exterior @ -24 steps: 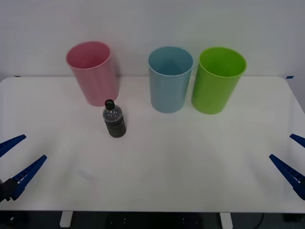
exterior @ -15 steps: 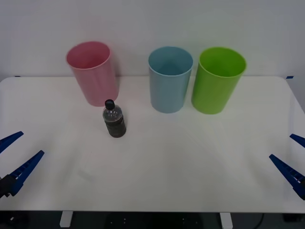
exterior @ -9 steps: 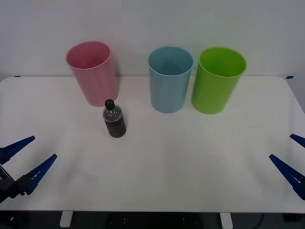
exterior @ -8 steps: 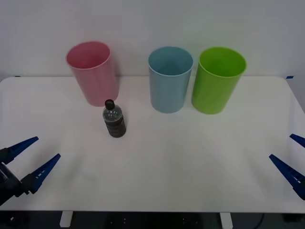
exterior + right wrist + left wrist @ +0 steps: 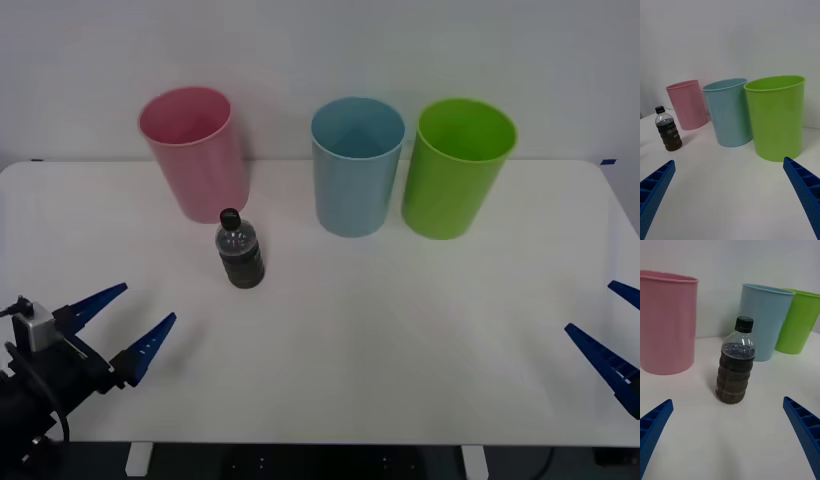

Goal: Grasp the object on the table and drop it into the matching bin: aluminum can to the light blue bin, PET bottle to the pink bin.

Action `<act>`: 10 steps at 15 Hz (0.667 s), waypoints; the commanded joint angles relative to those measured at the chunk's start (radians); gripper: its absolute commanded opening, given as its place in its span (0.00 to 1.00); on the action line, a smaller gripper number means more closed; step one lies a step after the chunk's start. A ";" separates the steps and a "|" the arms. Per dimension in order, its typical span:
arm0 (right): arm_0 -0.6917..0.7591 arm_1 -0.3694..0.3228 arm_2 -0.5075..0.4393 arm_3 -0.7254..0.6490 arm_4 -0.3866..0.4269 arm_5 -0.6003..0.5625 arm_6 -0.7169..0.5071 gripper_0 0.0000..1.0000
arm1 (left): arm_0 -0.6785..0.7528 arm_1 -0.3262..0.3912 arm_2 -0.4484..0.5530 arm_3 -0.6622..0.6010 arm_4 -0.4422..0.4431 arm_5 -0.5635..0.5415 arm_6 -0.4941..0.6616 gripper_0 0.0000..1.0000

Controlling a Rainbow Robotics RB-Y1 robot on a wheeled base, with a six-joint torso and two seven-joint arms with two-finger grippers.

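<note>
A small clear PET bottle [image 5: 240, 253] with a black cap and dark lower body stands upright on the white table [image 5: 400, 330], just in front of the pink bin [image 5: 195, 152]. The light blue bin [image 5: 355, 165] stands to the right of the pink one. My left gripper [image 5: 132, 322] is open over the table's front left, its fingers pointing toward the bottle with a gap of table between. The left wrist view shows the bottle [image 5: 735, 371] centred ahead between the open fingers [image 5: 655, 429]. My right gripper [image 5: 615, 340] hangs open at the front right edge.
A bright green bin [image 5: 457, 167] stands right of the light blue bin at the back. A plain white wall rises behind the table. The right wrist view shows the three bins [image 5: 777, 116] and the bottle [image 5: 667, 129] far off.
My left gripper has moved in from the front left edge toward the bottle, staying open. The bottle, the bins and the right gripper have not moved.
</note>
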 commanded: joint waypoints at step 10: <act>0.000 0.000 0.000 0.000 0.000 0.000 0.000 1.00 | -0.140 -0.157 -0.029 0.072 -0.228 0.085 0.006 1.00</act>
